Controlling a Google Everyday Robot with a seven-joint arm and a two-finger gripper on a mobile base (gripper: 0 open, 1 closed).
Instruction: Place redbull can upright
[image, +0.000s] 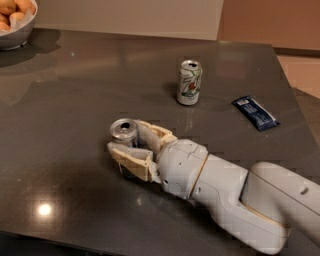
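The redbull can (123, 130) stands upright on the dark table (75, 90), left of centre; I see its silver top and a little of its dark body below. My gripper (124, 141) reaches in from the right, with one cream finger (150, 132) behind the can and the other in front of it. The fingers are opening around the can. The fingers hide most of the can's body.
A white-and-green can (189, 82) stands upright further back. A flat blue packet (255, 113) lies at the right. A bowl of round pale food (14, 20) is at the far left corner. The table's right edge is near the packet.
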